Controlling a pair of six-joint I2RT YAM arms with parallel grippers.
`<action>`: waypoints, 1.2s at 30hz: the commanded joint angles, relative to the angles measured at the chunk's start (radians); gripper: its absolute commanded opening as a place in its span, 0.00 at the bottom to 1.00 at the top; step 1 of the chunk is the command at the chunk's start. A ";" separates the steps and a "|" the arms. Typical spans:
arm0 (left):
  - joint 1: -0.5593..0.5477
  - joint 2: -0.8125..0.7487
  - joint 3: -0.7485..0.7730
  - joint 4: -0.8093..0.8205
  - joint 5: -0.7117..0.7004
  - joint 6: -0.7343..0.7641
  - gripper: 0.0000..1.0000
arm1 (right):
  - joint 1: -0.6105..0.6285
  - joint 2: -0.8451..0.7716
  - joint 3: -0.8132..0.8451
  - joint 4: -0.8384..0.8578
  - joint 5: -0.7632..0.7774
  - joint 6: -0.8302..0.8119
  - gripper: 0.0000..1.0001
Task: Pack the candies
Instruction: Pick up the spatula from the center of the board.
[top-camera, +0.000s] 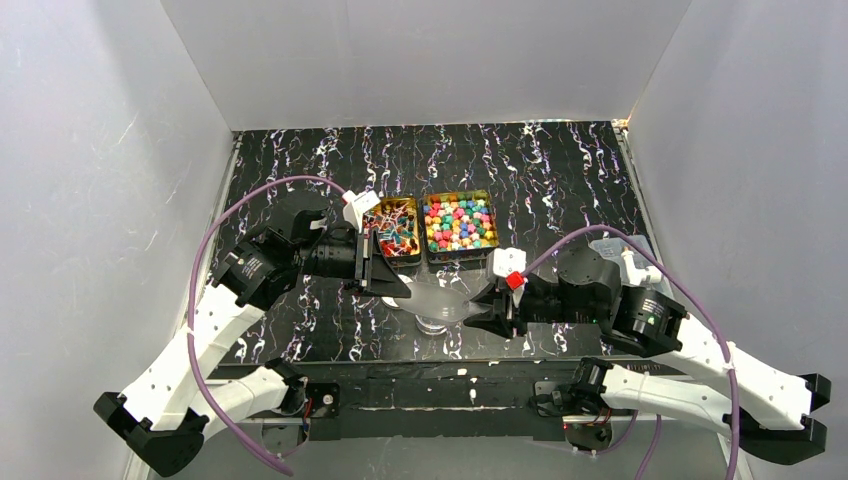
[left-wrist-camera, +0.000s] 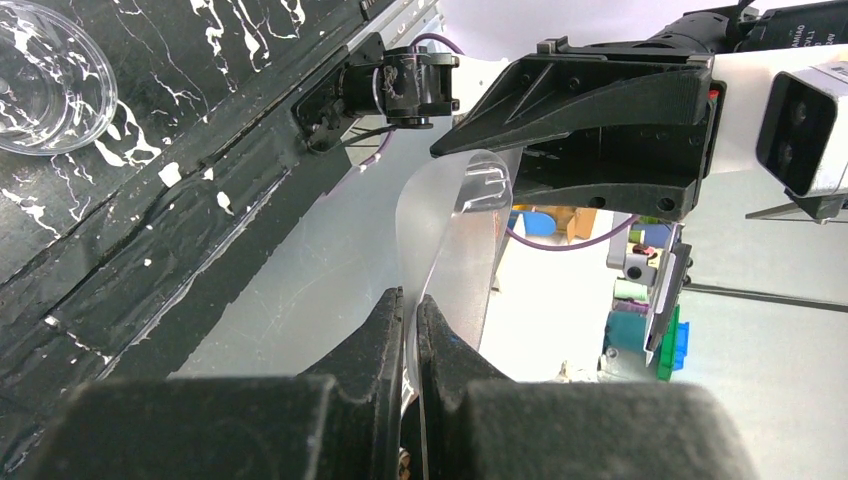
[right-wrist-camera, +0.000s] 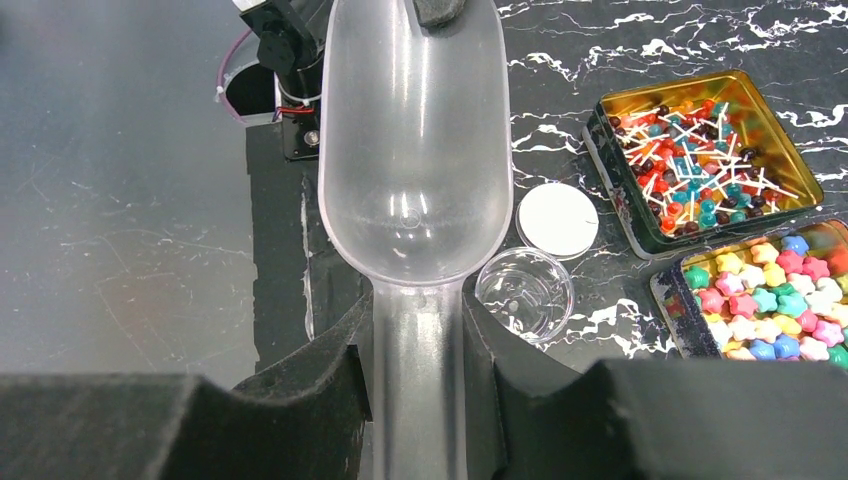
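right gripper (right-wrist-camera: 415, 330) clamps scoop (right-wrist-camera: 415, 150) handle | left gripper (left-wrist-camera: 412, 305) pinches its lip | empty, held up near jar (right-wrist-camera: 524, 293): likely regrip before scooping candies (right-wrist-camera: 770, 290)

top: overhead, wide | wrists: close, facing each other | top/right share candies (top-camera: 460, 222)

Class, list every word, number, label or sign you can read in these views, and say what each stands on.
None legible.
Faint white print on the black motor housing: too small to read.
Gold tins, scoop, white lid: no lettering seen.
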 joint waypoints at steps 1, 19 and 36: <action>0.011 -0.025 -0.003 -0.055 0.028 0.028 0.00 | -0.005 -0.049 0.035 0.016 0.011 0.001 0.38; 0.011 -0.023 -0.013 -0.032 0.045 0.016 0.00 | -0.005 0.016 -0.002 0.162 -0.050 0.045 0.40; 0.011 -0.030 -0.024 -0.015 0.055 0.010 0.00 | -0.005 0.045 -0.007 0.188 -0.085 0.058 0.17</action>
